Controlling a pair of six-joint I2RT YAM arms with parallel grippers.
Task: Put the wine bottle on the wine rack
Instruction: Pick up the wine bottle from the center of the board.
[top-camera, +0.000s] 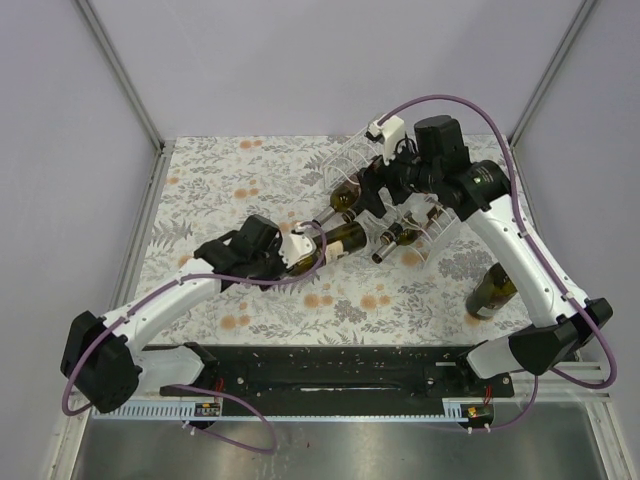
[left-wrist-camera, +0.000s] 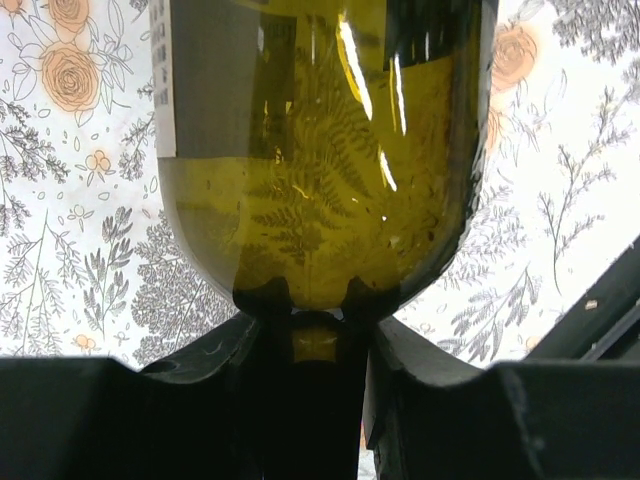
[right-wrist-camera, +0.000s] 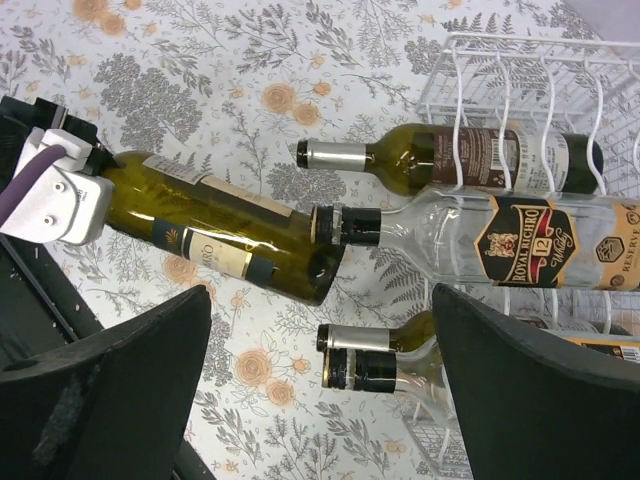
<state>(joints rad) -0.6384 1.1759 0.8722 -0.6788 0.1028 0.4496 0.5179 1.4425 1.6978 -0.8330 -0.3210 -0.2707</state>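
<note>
Our wine bottle (top-camera: 335, 240) is dark green glass with a paper label. It lies almost level near the middle of the surface (top-camera: 220, 180), with its base turned toward the wine rack (top-camera: 352, 160) and close to the necks of the bottles already cradled there. We have it by the neck: the left jaws are closed tight right where the shoulder narrows, as the left wrist view shows. We cannot tell whether it clears the surface or brushes it.

We judge it rigid, smooth and slippery, and likely to chip against the other glass. Held at one end, the heavier body will lever on the neck and could droop or twist. A grip hard up against the shoulder therefore seems the sensible place, and a slow approach the safe one.

The right jaws hang wide apart and empty above the rack, which stands toward the far right corner. In it lie two clear labelled bottles (right-wrist-camera: 520, 235) and two green bottles (right-wrist-camera: 470, 160). A spare bottle (top-camera: 492, 290) stands by the right edge.
</note>
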